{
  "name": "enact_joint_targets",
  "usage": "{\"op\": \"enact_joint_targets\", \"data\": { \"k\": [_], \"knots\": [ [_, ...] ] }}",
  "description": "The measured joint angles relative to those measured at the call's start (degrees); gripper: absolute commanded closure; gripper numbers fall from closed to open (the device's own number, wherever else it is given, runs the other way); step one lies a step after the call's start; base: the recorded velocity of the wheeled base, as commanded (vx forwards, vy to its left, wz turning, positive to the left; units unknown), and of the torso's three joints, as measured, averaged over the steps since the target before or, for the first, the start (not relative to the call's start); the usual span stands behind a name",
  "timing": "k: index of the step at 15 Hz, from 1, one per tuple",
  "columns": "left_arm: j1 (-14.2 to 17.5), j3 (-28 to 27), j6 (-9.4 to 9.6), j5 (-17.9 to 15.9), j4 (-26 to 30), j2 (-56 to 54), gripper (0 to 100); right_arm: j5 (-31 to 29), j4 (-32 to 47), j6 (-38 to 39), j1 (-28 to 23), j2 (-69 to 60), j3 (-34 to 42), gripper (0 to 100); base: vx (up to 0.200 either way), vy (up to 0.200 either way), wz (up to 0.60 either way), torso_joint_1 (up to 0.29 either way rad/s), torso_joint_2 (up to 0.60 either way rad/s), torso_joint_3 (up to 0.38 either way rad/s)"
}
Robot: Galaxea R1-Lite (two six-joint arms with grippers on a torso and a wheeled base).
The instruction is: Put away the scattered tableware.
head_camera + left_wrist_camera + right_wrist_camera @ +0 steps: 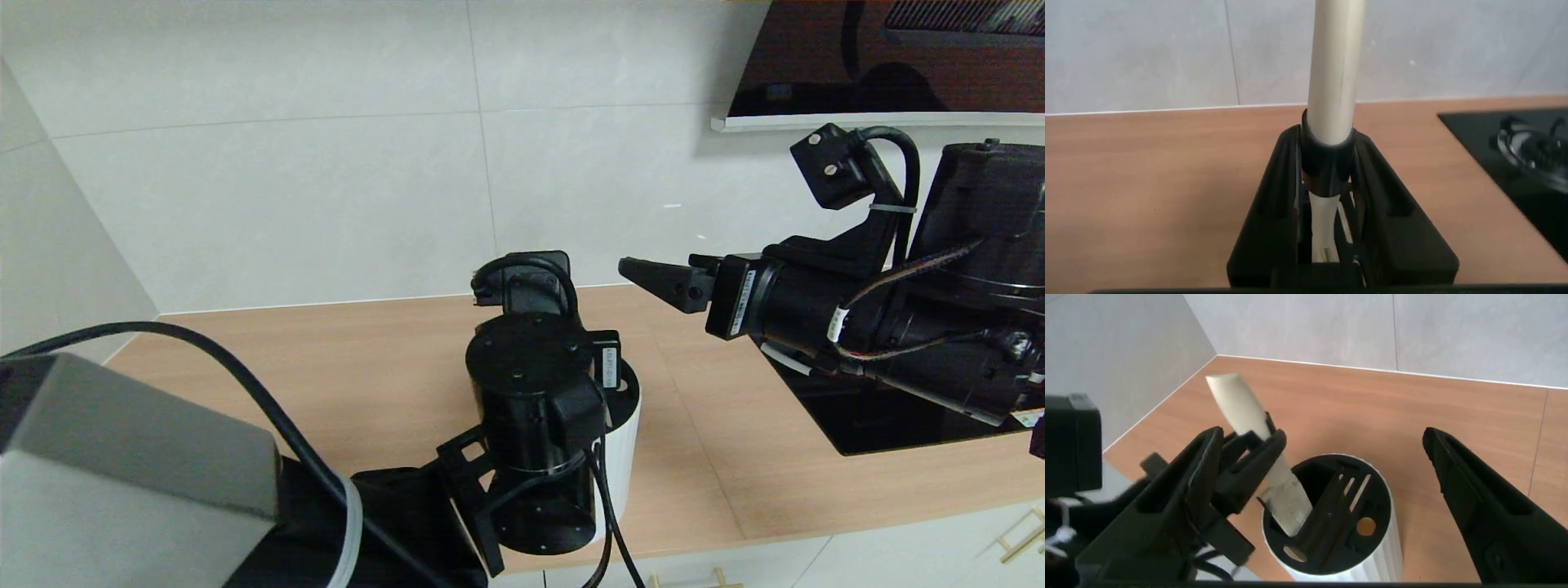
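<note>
Nearest, at 6 o'clock on the wooden counter (367,359), stands a white utensil holder (624,457) with a black slotted insert. A few slim pale pieces stand in its slots, and the blade of a cream-handled knife (1237,404) is partly down in one slot. The left gripper (1249,457) is clamped on the knife's handle directly above the holder. Farther off, toward 2 o'clock, the right gripper (645,273) hangs with fingers (1486,514) spread apart, well clear of the knife. A black cooktop (882,416) lies at 4 o'clock.
</note>
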Motion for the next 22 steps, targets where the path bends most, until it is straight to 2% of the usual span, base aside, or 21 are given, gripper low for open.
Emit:
{"op": "enact_joint_targets", "data": {
  "k": [17,18,22],
  "knots": [
    [-0.17,4.02,0.02,1.04,-0.2,3.93,100,0.0,0.0,0.02,-0.02,0.17,0.09,0,0.0,0.0,0.0,0.0,0.0,0.0],
    [-0.17,4.07,0.02,1.29,-0.16,3.97,0,-0.02,0.0,0.02,-0.02,0.17,0.11,0,0.0,0.0,0.0,0.0,0.0,0.0],
    [-0.17,4.22,0.09,1.45,-0.18,4.12,0,0.0,0.01,0.02,-0.02,0.17,0.15,0,0.0,0.0,0.0,0.0,0.0,0.0]
  ]
}}
